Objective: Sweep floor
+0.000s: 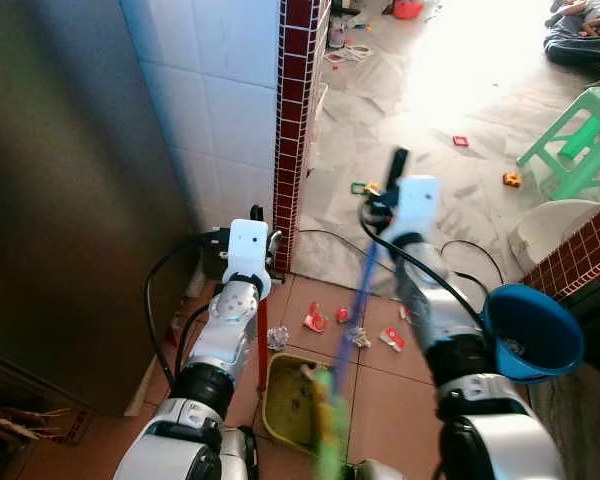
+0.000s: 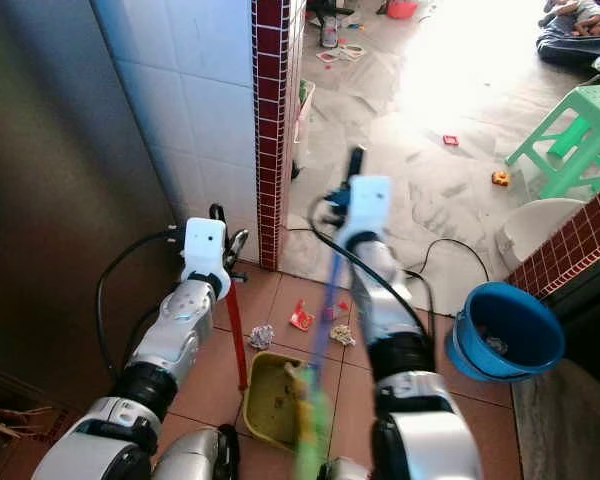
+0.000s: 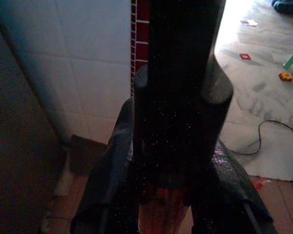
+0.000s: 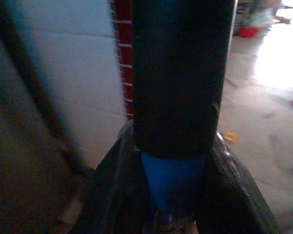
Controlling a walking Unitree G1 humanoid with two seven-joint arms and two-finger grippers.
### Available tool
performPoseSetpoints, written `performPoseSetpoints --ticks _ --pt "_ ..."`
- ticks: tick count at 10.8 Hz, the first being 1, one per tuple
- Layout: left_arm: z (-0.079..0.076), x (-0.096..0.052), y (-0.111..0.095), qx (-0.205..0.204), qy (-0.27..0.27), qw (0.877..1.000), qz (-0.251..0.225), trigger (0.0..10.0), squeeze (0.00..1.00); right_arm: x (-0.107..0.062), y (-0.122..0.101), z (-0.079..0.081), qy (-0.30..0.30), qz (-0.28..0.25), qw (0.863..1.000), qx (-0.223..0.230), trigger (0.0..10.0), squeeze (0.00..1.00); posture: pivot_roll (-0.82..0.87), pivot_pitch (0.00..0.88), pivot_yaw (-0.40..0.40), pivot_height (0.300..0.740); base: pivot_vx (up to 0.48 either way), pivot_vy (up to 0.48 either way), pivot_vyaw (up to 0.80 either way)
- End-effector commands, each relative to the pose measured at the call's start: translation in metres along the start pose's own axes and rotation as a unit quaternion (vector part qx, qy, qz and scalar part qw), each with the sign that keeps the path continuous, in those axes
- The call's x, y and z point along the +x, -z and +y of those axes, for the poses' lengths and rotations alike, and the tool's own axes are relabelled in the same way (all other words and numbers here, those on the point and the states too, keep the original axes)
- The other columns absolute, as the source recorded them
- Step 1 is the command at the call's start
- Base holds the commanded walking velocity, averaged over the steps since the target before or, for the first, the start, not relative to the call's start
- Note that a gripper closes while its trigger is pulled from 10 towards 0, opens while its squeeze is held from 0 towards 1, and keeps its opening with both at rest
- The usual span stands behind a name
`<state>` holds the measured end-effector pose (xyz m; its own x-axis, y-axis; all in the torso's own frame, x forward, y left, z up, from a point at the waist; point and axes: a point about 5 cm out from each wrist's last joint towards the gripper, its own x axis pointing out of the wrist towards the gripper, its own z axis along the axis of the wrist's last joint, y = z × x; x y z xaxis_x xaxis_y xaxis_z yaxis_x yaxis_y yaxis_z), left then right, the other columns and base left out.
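A yellow dustpan rests on the brown tiles at my feet. Its red handle rises to my left gripper, which is shut on it; the left wrist view has the same red handle between the black fingers. My right gripper is shut on a broom's blue handle, also visible as the blue handle in the right wrist view. The blurred green bristles are at the dustpan's right edge. Scraps of litter and crumpled paper lie just beyond the pan.
A red-tiled pillar and white wall stand ahead on the left, beside a dark panel. A blue bucket sits at my right, a green stool further off. A black cable crosses the floor. A person sits far right.
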<state>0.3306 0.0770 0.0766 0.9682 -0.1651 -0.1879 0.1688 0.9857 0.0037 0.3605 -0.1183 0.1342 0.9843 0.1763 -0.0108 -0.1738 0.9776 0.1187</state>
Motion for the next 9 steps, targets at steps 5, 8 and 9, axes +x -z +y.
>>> performPoseSetpoints --ticks 5,8,9 --pt "-0.008 -0.003 0.0 -0.023 0.017 1.0 0.001 10.0 0.0 -0.008 -0.046 0.001 -0.091 -0.106 0.988 -0.071 10.0 0.0 0.0 0.04 -0.049 0.74 0.0 0.0 0.0" --pt "0.001 -0.005 -0.01 -0.03 0.032 0.999 -0.029 10.0 0.0 -0.021 -0.035 -0.015 -0.076 -0.1 0.986 -0.11 10.0 0.0 -0.01 0.05 -0.053 0.74 0.0 0.0 0.0" --pt "0.006 -0.006 -0.017 -0.029 0.034 0.998 -0.047 10.0 0.0 -0.026 -0.031 -0.015 -0.07 -0.097 0.987 -0.111 10.0 0.0 -0.01 0.059 -0.063 0.74 0.0 0.0 0.0"
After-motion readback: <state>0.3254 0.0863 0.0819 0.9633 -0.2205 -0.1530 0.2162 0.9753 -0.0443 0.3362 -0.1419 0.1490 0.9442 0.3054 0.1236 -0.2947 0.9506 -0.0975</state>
